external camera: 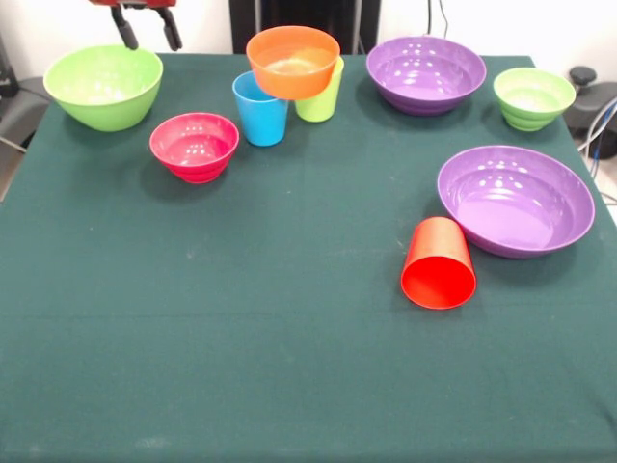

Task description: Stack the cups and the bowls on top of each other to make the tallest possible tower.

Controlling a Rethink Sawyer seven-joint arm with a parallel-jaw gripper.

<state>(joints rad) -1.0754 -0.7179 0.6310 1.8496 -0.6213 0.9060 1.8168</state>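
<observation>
While the gripper (147,31) hung at the far edge of the table with its two dark fingers spread apart and nothing between them, it sat just above and behind the large lime green bowl (104,85), which stood upright and alone at that corner. The only stacking visible was the orange bowl (293,61), perched on the lime green cup (322,96) with the sky blue cup (260,108) touching or just beside that cup at its front; whether the bowl rested on both cups could not be told. The pink bowl (195,145) stood near the blue cup, apart from it. The two purple bowls, one far (426,73) and one nearer (516,199), and the small green bowl (534,97) sat separately across the other side, and the red cup (439,263) lay tipped on its side, its mouth toward the camera, touching or nearly touching the nearer purple bowl. The tower seemed barely begun. Judging by the gripper's place, the step in hand was probably a reach for the large green bowl; the next move would call for lowering one finger inside its rim and one outside, pinching the wall firmly and lifting straight up, without nudging the pink bowl.
</observation>
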